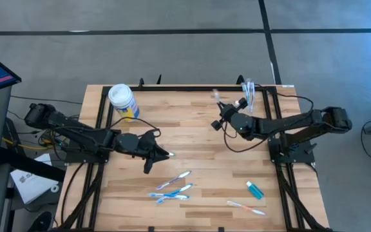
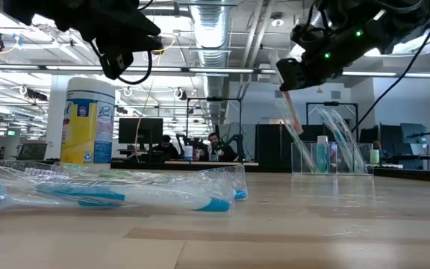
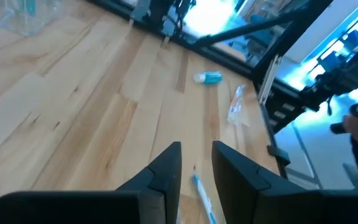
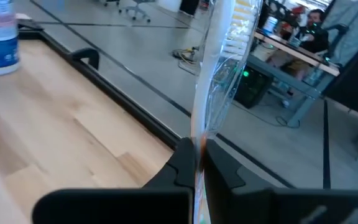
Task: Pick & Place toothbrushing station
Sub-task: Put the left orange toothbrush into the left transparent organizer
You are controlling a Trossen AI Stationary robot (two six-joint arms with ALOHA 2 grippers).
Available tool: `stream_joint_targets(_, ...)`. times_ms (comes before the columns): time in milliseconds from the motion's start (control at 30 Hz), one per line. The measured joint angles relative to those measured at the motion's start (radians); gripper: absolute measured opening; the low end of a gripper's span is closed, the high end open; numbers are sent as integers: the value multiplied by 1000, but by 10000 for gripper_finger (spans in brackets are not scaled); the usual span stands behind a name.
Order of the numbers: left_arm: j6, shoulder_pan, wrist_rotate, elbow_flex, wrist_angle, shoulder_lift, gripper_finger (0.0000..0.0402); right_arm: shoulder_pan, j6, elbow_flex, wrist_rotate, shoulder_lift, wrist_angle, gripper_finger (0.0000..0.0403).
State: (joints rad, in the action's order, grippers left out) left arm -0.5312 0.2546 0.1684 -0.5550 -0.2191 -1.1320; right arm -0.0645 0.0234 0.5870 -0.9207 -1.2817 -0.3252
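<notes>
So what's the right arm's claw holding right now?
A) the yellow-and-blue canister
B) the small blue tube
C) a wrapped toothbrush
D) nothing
C: the right gripper is shut on a wrapped toothbrush, standing up between its fingers.

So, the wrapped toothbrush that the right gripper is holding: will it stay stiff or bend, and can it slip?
The wrapped toothbrush probably stays fairly stiff: it stands straight above the right gripper. Its clear, glossy wrapper looks slippery, so it could slide. It seems light, being thin.
</notes>
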Motion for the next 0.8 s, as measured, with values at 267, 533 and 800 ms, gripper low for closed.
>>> stream_joint_targets(267, 1, 0, 5, 26, -58, 0, 85, -69, -57, -62, 2, 47, -6, 1)
stream_joint_targets(533, 3, 0, 24, 26, -69, 0, 85, -132, -76, -74, 8, -4, -51, 3)
stream_joint_targets(800, 27, 2, 24, 26, -75, 0, 85, -190, -101, -73, 64, -16, -74, 3)
